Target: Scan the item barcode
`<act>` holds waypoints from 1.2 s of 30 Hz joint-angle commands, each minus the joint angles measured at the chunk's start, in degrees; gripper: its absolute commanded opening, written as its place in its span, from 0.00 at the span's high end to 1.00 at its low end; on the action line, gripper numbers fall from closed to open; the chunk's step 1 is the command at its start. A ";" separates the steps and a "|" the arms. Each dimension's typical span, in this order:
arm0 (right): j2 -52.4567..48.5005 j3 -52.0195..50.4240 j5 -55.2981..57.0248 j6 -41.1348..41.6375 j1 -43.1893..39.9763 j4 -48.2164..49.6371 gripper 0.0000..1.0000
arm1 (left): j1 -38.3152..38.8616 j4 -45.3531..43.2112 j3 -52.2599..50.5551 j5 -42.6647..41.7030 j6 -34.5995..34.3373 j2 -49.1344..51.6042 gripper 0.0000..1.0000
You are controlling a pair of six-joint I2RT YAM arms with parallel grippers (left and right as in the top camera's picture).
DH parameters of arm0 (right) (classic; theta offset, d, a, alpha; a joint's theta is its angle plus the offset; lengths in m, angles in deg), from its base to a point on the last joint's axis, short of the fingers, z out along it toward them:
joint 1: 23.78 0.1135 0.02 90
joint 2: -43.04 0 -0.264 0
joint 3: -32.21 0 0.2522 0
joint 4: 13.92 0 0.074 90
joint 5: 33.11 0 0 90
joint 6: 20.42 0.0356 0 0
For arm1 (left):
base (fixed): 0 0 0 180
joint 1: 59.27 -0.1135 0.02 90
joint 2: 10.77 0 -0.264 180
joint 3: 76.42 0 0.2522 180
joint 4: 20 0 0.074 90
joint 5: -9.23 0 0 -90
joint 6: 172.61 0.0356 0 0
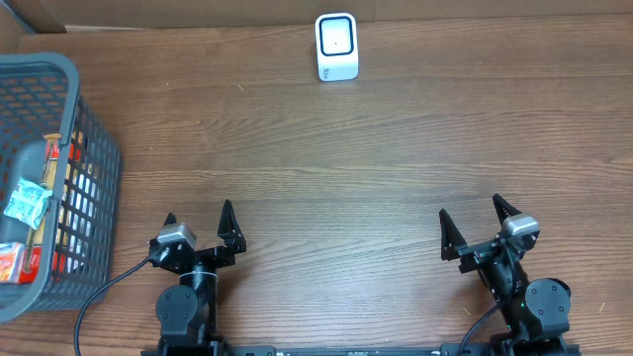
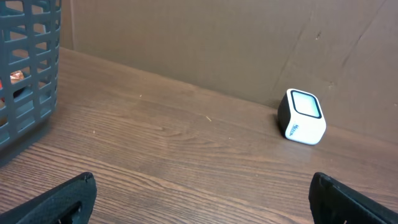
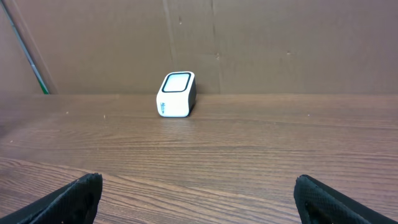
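Observation:
The white barcode scanner stands at the far edge of the wooden table, its glass window facing up; it also shows in the left wrist view and the right wrist view. Packaged items lie in the grey basket at the left, among them a pale blue packet and a red one. My left gripper rests open near the front edge, right of the basket, nothing between its fingers. My right gripper is open too and holds nothing, at the front right.
A brown cardboard wall closes off the back of the table behind the scanner. The basket's mesh corner rises at the left of the left wrist view. Bare wood lies between both grippers and the scanner.

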 commanded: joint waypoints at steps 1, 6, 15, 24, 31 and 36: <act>0.42 -0.59 0.39 0.15 0.31 0.26 0.00 | 0.26 -0.04 -0.24 0.94 -0.37 0.26 0.00; 0.42 -0.59 0.39 0.15 0.31 0.26 0.00 | 0.26 -0.04 -0.24 0.94 -0.37 0.26 0.00; 0.42 -0.59 0.39 0.15 0.31 0.26 0.00 | 0.26 -0.09 -0.24 0.90 -0.44 0.26 0.00; 0.42 -0.59 0.39 0.15 0.31 0.26 0.00 | 0.26 -1.25 0.90 -4.61 -0.35 0.26 0.00; 0.42 -0.59 0.39 0.15 0.31 0.26 0.00 | 0.26 3.28 10.60 -6.64 -0.11 1.77 0.00; 0.42 -0.59 0.39 0.15 0.31 0.26 0.00 | 0.26 10.40 22.51 -9.11 3.08 8.61 0.00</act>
